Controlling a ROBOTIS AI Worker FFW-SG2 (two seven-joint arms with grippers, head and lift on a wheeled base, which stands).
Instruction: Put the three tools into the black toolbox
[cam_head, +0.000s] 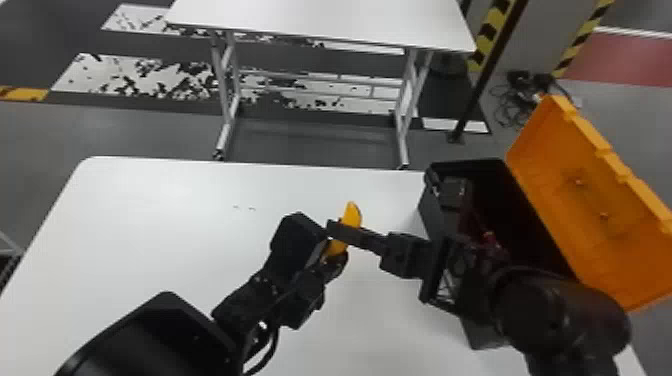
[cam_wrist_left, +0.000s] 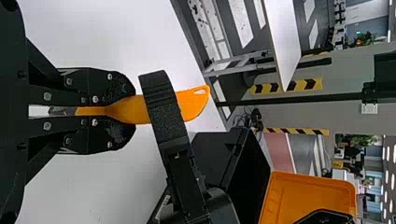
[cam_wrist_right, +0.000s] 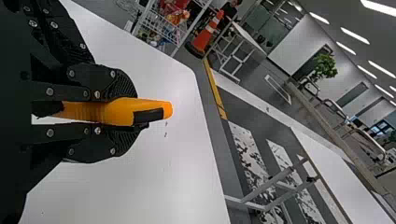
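Pinching, head view: the left gripper (cam_head: 334, 254) and the right gripper (cam_head: 336, 229) meet over the table, the orange tool (cam_head: 352, 216) at their crossing.
Black toolbox (cam_head: 431, 211): open, right of the fingertips, partly under the right arm; its inside is dark, and a small red bit (cam_head: 489, 237) shows by it, whether inside I cannot tell.
Orange lid (cam_head: 590, 195): swung open, beyond the box from the grippers.
Count: one toolbox, one lid, one tool in sight.
White table (cam_head: 165, 235): below both grippers, with two small dark marks; a second white table (cam_head: 320, 20) stands ahead of them.
Floor: grey, with worn white patches and one red area (cam_head: 620, 60) past the toolbox.
Left wrist view: the left gripper's fingers are nearly together, clamping the tool's narrow part; its wider end, with one hole, sticks out past them, and one right finger (cam_wrist_left: 161, 105) crosses it.
Box and lid: both beyond the left fingertips, off to one side.
Right wrist view: the right gripper's fingers sit close together around an orange tool with one black inset, its end poking past the tips.
Room: beyond the fingers, one orange cone (cam_wrist_right: 206, 33), one wire rack (cam_wrist_right: 161, 21) and a green plant (cam_wrist_right: 323, 66).
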